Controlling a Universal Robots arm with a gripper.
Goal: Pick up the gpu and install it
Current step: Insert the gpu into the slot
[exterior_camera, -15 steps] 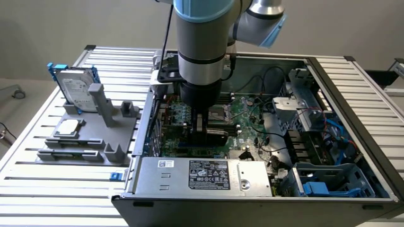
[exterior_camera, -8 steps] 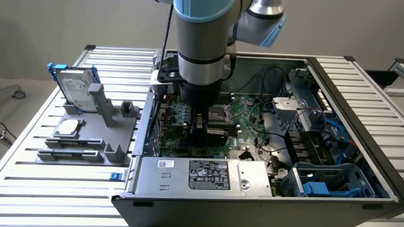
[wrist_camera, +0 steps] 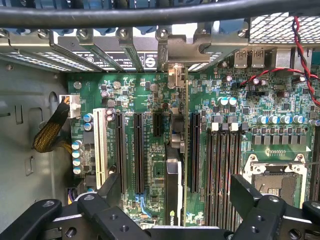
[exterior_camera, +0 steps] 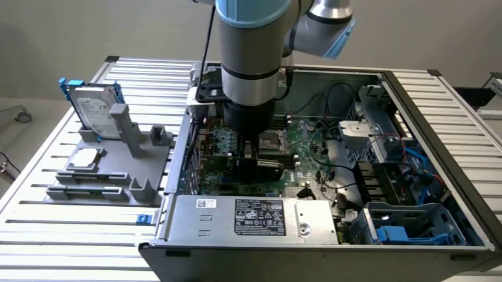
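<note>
Motherboard [wrist_camera: 150,150] detail comes from the wrist view: rows of black expansion slots, memory slots and the CPU socket [wrist_camera: 277,172] toward the lower right of the frame, with slot covers along the upper edge. There the gpu [wrist_camera: 176,165] stands on edge in the middle of the frame, seen from above as a thin strip, its long axis running from the lower edge of the frame up to its silver bracket [wrist_camera: 172,75] at the case's rear wall. It sits in line with the slots, apart from both fingers. The gripper [wrist_camera: 177,200] is spread wide, one black finger [wrist_camera: 107,192] at lower left and the other at lower right, with the card between them untouched.

From the exterior view come the surroundings: an open computer case [exterior_camera: 439,147] on a slatted table [exterior_camera: 47,211], a grey fixture [exterior_camera: 117,170] at centre left holding a hard drive [exterior_camera: 96,114] in a blue frame, and a power supply [exterior_camera: 251,217] at lower centre. The arm [exterior_camera: 251,53] descends vertically from the top centre into the case, its gripper [exterior_camera: 255,158] low over the board and pointing straight down.
</note>
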